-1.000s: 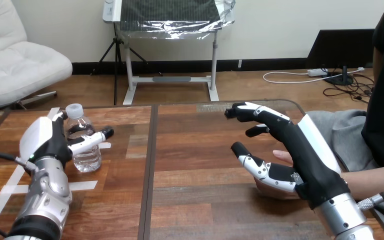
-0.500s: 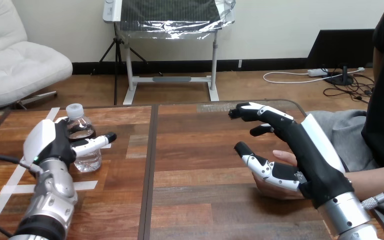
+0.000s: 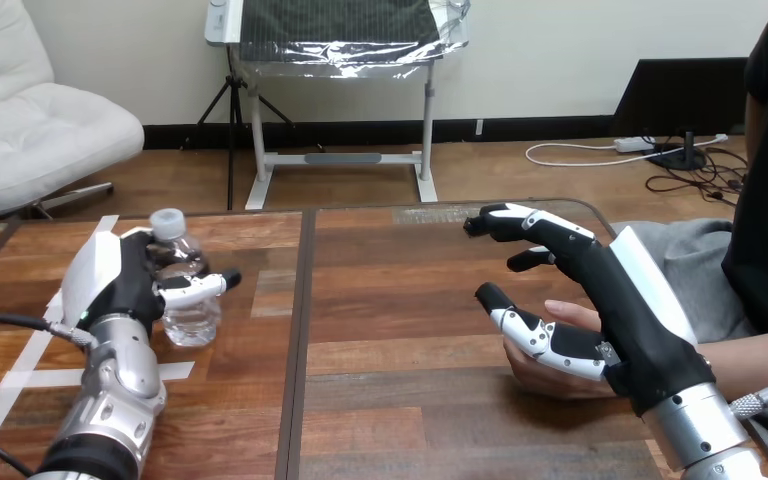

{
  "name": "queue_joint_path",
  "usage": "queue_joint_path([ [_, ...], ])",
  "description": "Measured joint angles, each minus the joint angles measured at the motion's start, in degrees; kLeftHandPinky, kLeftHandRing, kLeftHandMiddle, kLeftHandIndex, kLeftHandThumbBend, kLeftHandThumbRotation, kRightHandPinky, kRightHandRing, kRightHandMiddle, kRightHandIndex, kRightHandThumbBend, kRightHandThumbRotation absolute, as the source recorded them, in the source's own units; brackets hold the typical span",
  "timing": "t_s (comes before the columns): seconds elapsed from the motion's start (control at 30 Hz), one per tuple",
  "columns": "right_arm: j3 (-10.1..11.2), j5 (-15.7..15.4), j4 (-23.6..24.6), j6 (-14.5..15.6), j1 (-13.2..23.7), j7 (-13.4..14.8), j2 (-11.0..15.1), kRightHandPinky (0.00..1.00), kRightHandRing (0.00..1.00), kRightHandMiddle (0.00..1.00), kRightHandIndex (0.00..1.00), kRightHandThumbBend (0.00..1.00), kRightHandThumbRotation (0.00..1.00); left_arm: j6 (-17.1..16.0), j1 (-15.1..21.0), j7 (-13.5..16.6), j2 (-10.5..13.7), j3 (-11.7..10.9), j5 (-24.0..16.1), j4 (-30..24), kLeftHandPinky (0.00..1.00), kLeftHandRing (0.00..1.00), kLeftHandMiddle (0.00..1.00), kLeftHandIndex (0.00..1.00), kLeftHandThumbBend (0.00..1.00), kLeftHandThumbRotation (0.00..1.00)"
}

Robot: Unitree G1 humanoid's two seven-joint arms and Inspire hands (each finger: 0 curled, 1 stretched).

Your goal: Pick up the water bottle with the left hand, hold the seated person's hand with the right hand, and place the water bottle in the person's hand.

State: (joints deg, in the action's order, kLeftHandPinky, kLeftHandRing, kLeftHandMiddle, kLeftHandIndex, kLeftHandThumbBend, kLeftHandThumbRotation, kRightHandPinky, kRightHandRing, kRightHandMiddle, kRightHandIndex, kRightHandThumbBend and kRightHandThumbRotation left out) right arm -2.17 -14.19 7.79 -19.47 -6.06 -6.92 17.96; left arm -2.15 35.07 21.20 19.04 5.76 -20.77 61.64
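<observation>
Seeing left hand [image 3: 120, 285] at the wooden table's [image 3: 410, 330] left, thumb and fingers still open but closing round the water bottle [image 3: 192, 318]. Reading bottle as near upright, white cap on; can't tell whether base touches the wood. Noting white tape strips [image 3: 25, 378] beside the left forearm. Seeing right hand [image 3: 600, 300] at the right side, fingers straight and spread, over the person's hand [image 3: 535, 378]. Can't tell whether touching.

L hand [image 3: 122, 283] still mostly open, closing, R hand [image 3: 612, 312] open
</observation>
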Motion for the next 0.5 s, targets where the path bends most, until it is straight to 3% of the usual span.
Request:
queue_joint_path([
  [0.5,0.31,0.66,0.00,0.00,-0.37,-0.02,0.01,0.68,0.80,0.83,0.72,0.41,0.00,-7.06,0.18,6.20,-0.21,0.03,0.07,3.55,0.42,0.44,0.46,0.53,0.60,0.00],
])
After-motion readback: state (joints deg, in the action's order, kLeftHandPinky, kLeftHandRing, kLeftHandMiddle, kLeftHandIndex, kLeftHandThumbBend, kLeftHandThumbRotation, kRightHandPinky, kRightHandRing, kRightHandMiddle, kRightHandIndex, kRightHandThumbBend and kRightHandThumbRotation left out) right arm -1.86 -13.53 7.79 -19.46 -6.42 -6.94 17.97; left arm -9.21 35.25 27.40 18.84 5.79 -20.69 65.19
